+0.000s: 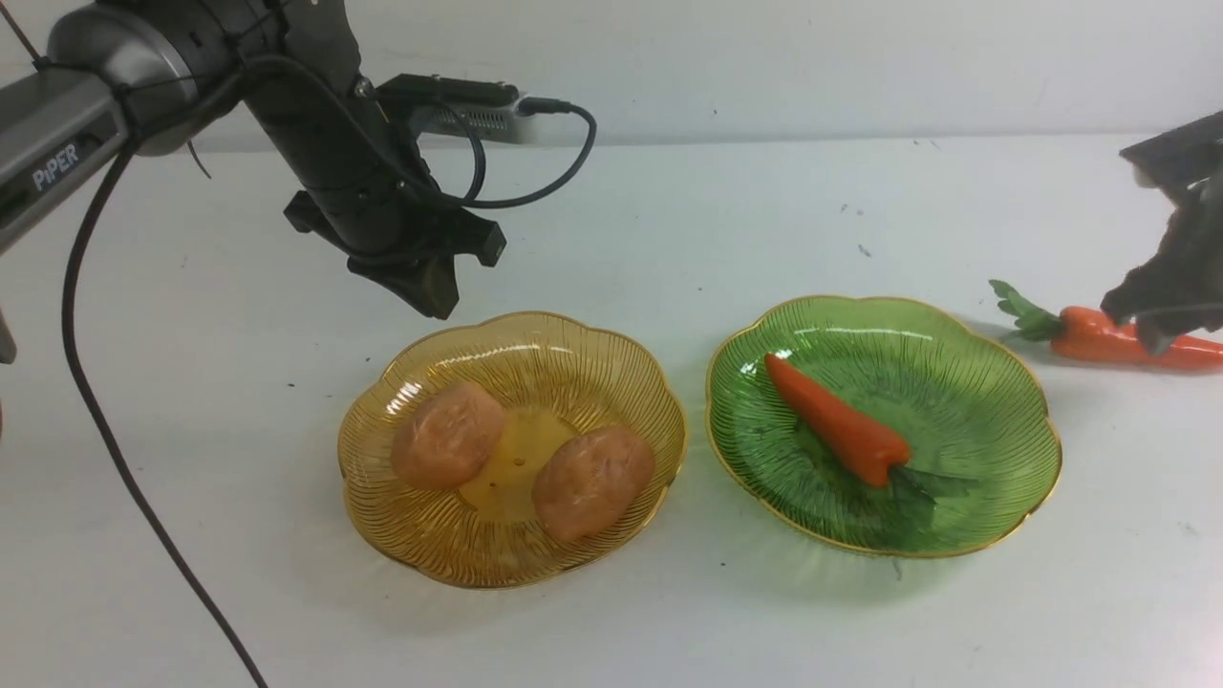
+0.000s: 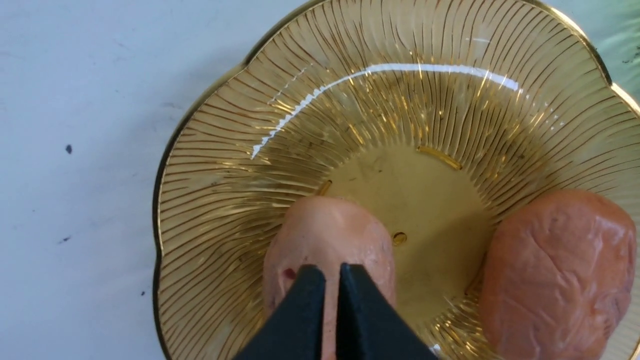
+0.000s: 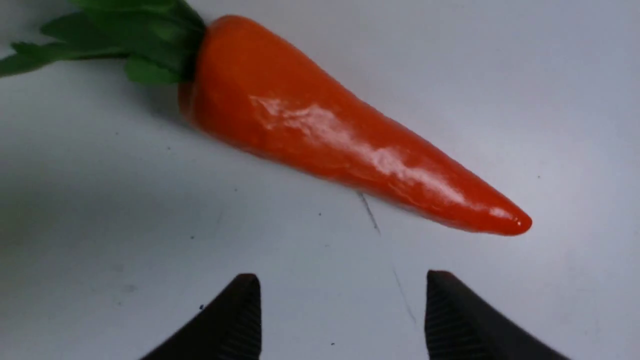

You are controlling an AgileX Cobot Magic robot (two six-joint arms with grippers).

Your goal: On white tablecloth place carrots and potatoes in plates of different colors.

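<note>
The amber-yellow plate [image 1: 611, 363] holds two orange-tan potatoes, one on its left [image 1: 447, 436] and one on its right [image 1: 592, 482]. The green plate [image 1: 994, 401] holds one carrot [image 1: 836, 430]. A second carrot [image 1: 1099, 336] lies on the white tablecloth [image 1: 669, 229] right of the green plate. My left gripper [image 1: 435, 291] is shut and empty above the amber plate's far rim; in the left wrist view it [image 2: 332, 272] hangs over the left potato [image 2: 330, 240]. My right gripper [image 1: 1151, 330] is open over the loose carrot [image 3: 350, 140], apart from it [image 3: 342, 280].
A black cable [image 1: 124, 449] from the left arm trails across the cloth at the front left. The tablecloth's far edge meets a pale wall [image 1: 860, 57].
</note>
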